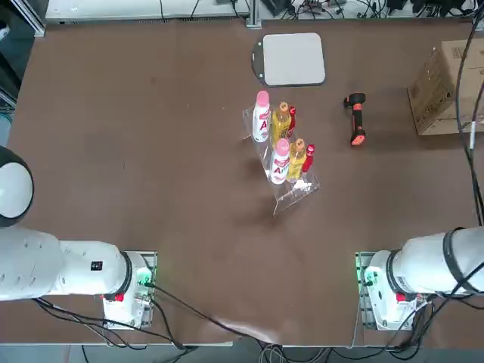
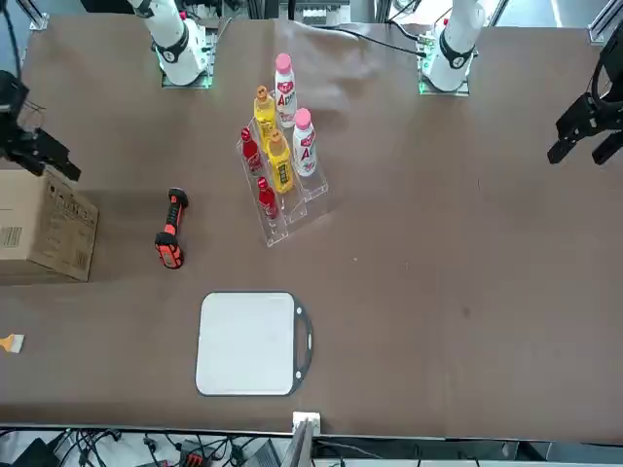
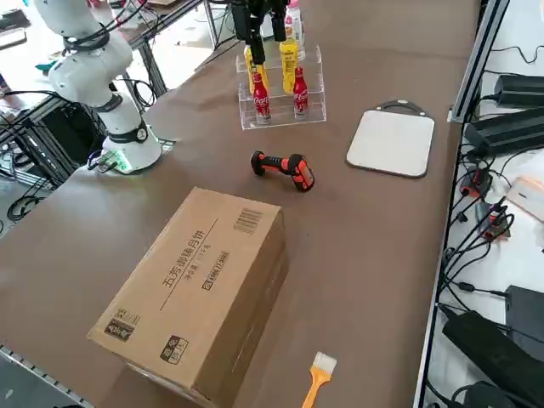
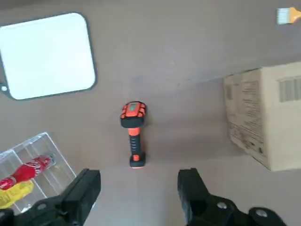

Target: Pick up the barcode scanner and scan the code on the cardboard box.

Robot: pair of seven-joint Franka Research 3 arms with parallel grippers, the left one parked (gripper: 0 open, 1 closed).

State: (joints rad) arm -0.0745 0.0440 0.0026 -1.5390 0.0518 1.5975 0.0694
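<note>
The barcode scanner (image 1: 356, 119) lies on its side on the brown table, black with orange-red accents, its handle end toward the robot. The cardboard box (image 1: 446, 87) stands a short way to its right at the table edge, with printed labels and a barcode on its faces (image 3: 204, 289). My right gripper (image 4: 138, 188) hangs high above the table, open, nothing between its fingers. In the wrist view the scanner (image 4: 133, 132) shows below, in line with the gap, and the box (image 4: 268, 117) is off to one side. From the front the gripper (image 2: 39, 151) hovers over the box's corner (image 2: 44, 229).
A clear rack of red, yellow and white bottles (image 1: 281, 147) stands mid-table, left of the scanner. A flat grey rounded-square pad (image 1: 293, 59) lies at the far side. A small orange-handled brush (image 3: 319, 374) rests beyond the box near the table edge.
</note>
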